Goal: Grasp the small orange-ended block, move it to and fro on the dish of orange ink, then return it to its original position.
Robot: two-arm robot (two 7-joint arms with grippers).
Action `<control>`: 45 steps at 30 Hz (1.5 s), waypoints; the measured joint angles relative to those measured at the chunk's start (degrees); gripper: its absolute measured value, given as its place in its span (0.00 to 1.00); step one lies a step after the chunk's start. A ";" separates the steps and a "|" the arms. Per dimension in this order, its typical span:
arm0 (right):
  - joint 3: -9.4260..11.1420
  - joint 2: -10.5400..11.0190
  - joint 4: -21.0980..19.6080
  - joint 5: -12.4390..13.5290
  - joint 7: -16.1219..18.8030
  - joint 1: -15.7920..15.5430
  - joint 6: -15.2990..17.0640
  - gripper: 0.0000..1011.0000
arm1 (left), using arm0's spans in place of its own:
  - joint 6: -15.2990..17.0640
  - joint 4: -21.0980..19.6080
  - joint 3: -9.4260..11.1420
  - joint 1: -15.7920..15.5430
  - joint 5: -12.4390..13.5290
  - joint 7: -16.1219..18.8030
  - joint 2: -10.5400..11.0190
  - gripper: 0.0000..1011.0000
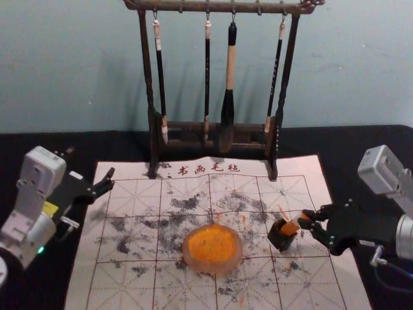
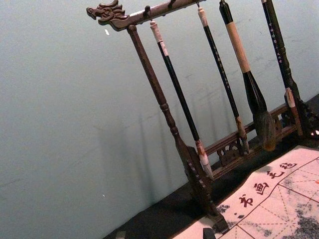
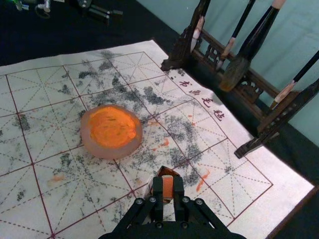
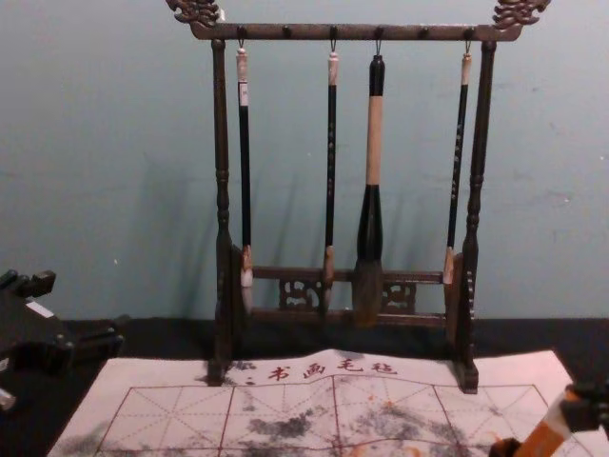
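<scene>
The small orange-ended block [image 1: 292,226] slants, long axis dropping leftward from the right gripper [image 1: 306,220], jaws pinching its upper end, to the dark cup [image 1: 281,241], and that cup's bottom is cut off in the chest view. Over by the mat's [image 1: 139,197] left edge, the left gripper [image 1: 90,166] hangs, jaws spread.

Four brushes [image 1: 207,71] are hung in a row from a dark carved rack [image 1: 221,6], the thickest placed third from the left in the head view, with its feet set on a smudged, gridded mat [image 1: 132,194] spread over a black tabletop [image 1: 368,142] and backed by a pale blue-green wall [image 1: 77,77].
</scene>
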 joint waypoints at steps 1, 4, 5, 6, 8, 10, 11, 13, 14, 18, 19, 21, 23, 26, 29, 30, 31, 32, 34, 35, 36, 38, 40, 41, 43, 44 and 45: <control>-0.12 -0.08 0.16 -0.05 0.09 0.11 0.05 0.09 | 0.00 0.00 0.00 0.00 0.00 0.00 0.00 0.99; -0.59 -0.44 0.86 -0.27 0.36 0.63 0.19 0.09 | 0.00 0.00 0.00 0.00 0.00 0.00 0.00 0.99; -0.85 -0.65 1.21 -0.42 0.48 0.91 0.26 0.09 | 0.00 0.00 0.00 0.00 0.00 0.00 0.00 0.99; -0.98 -0.75 1.45 -0.49 0.58 1.06 0.30 0.09 | 0.00 0.00 0.00 0.00 0.00 0.00 0.00 0.99; -1.39 -1.12 2.13 -0.69 0.76 1.52 0.41 0.09 | 0.00 0.00 0.00 0.00 0.00 0.00 0.00 0.99; -1.67 -1.37 2.64 -0.83 0.90 1.83 0.47 0.09 | 0.00 0.00 0.00 0.00 0.00 0.00 0.00 0.99; -1.80 -1.48 2.88 -0.91 0.97 1.98 0.53 0.09 | 0.00 0.00 0.00 0.00 0.00 0.00 0.00 0.99; -2.15 -1.84 3.57 -1.06 1.08 2.39 0.67 0.09 | 0.00 0.00 0.00 0.00 0.00 0.00 0.00 0.99; -2.27 -1.98 3.86 -1.11 1.10 2.54 0.72 0.09 | 0.00 0.00 0.00 0.00 0.00 0.00 0.00 0.99; -2.82 -2.75 5.19 -1.23 1.19 3.18 0.82 0.09 | 0.00 0.00 0.00 0.00 0.00 0.00 0.00 0.99; -2.89 -2.88 5.39 -1.24 1.22 3.29 0.83 0.09 | 0.00 0.00 0.00 0.00 0.00 0.00 0.00 0.99; -3.07 -3.14 5.79 -1.27 1.31 3.54 0.84 0.09 | 0.00 0.00 0.00 0.00 0.00 0.00 0.00 0.99; -3.33 -3.43 6.29 -1.35 1.46 3.92 0.88 0.09 | 0.00 0.00 0.00 0.00 0.00 0.00 0.00 0.99; -3.69 -3.77 6.86 -1.46 1.64 4.40 0.89 0.09 | 0.00 0.00 0.00 0.00 0.00 0.00 0.00 0.99; -4.00 -4.00 7.26 -1.59 1.84 4.79 0.89 0.09 | 0.00 0.00 0.00 0.00 0.00 0.00 0.00 0.99; -4.07 -4.05 7.34 -1.62 1.89 4.87 0.88 0.09 | 0.00 0.00 0.00 0.00 0.00 0.00 0.00 0.99; -4.14 -4.09 7.41 -1.65 1.92 4.94 0.87 0.09 | 0.00 0.00 0.00 0.00 0.00 0.00 0.00 0.99; -4.21 -4.13 7.50 -1.66 1.96 5.04 0.87 0.09 | 0.00 0.00 0.00 0.00 0.00 0.00 0.00 0.99; -4.30 -4.16 7.58 -1.69 1.98 5.14 0.87 0.09 | 0.00 0.00 0.00 0.00 0.00 0.00 0.00 0.99; -4.34 -4.18 7.64 -1.69 1.99 5.19 0.86 0.09 | 0.00 0.00 0.00 0.00 0.00 0.00 0.00 0.99; -4.43 -4.24 7.77 -1.71 2.02 5.31 0.86 0.09 | 0.00 0.00 0.00 0.00 0.00 0.00 0.00 0.99; -4.54 -4.28 7.89 -1.72 2.06 5.43 0.87 0.09 | 0.00 0.00 0.00 0.00 0.00 0.00 0.00 0.99; -4.59 -4.29 7.95 -1.72 2.07 5.49 0.87 0.09 | 0.00 0.00 0.00 0.00 0.00 0.00 0.00 0.99; -4.61 -4.29 7.97 -1.72 2.08 5.51 0.87 0.09 | 0.00 0.00 0.00 0.00 0.00 0.00 0.00 0.99; -4.65 -4.29 7.97 -1.74 2.08 5.53 0.86 0.09 | 0.00 0.00 0.00 0.00 0.00 0.00 0.00 0.99; -4.65 -4.29 7.97 -1.75 2.07 5.53 0.86 0.09 | 0.00 0.00 0.00 0.00 0.00 0.00 0.00 0.99; -4.65 -4.29 7.97 -1.74 2.07 5.53 0.86 0.09 | 0.00 0.00 0.00 0.00 0.00 0.00 0.00 0.99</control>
